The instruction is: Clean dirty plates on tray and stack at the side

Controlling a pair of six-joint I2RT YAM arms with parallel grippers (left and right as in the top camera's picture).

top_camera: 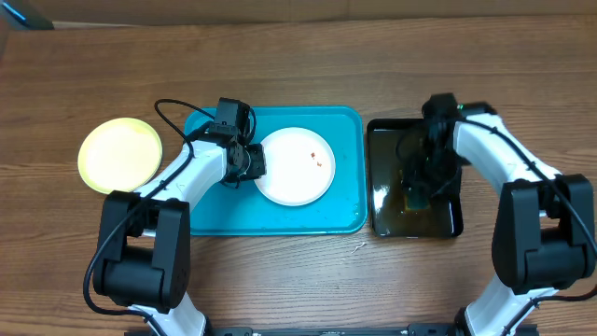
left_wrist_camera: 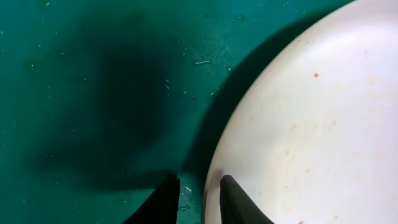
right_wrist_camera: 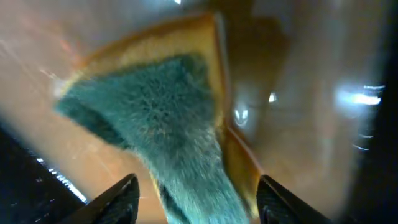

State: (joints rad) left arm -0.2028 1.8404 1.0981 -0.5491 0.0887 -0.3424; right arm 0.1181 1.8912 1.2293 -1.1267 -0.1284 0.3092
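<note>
Overhead: white plate [top_camera: 294,166] sits on the blue tray [top_camera: 224,213], centre-right of it, a few small red smears on its face. Yellow-green plate [top_camera: 119,154] lies on the wooden table [top_camera: 280,56] left of the tray, apart from it. Black tray [top_camera: 382,131] just right of the blue one, brownish liquid in it, sponge [top_camera: 417,193] lying in the liquid.

Left gripper [top_camera: 254,161] at the white plate's left edge. Left wrist view: fingers [left_wrist_camera: 239,202] nearly together, one over the plate, the other outside over the tray floor, rim between them. Not clamped on the rim. Crumbs and specks on the tray floor beside the plate.

Right gripper [top_camera: 424,177] low over the black tray. Right wrist view: its fingers [right_wrist_camera: 118,199] spread either side of the sponge, green scrubby face up, yellow layer at the edge. Gap shows between the left finger and the sponge, so no grasp on it yet.
</note>
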